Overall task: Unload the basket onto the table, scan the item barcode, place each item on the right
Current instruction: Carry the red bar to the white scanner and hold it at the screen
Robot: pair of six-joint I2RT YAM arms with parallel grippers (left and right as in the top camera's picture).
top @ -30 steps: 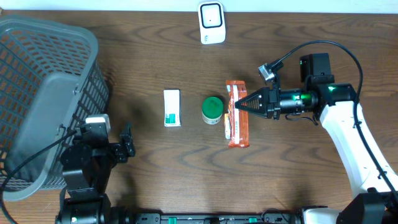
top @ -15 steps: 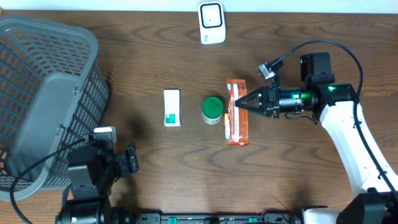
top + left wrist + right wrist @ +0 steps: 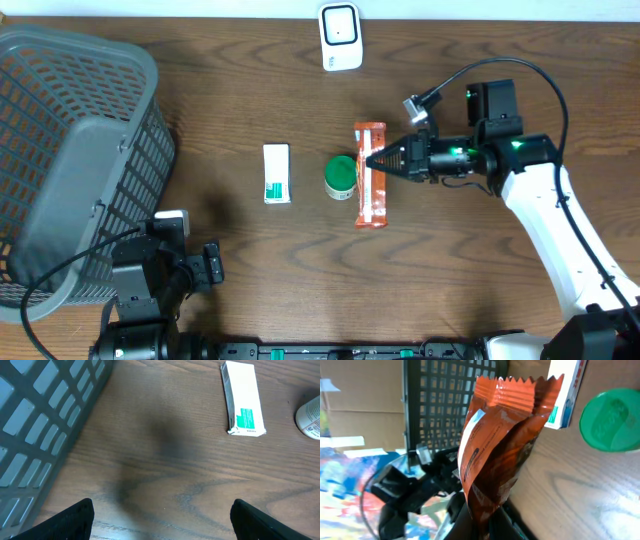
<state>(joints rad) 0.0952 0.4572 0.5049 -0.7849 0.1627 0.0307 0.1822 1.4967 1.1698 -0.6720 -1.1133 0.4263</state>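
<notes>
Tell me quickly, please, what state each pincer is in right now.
Left pincer: open, holding nothing.
Right pincer: closed on the orange crinkle-edged foil snack packet.

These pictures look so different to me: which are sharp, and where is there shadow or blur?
Overhead view: evenly lit, sharp, a soft shadow beside the basket. Left wrist view: a dark shadow smudge on the table, the white box crisp. Right wrist view: the orange packet looms close with some sheen; the lower left background is a blurred smear.
</notes>
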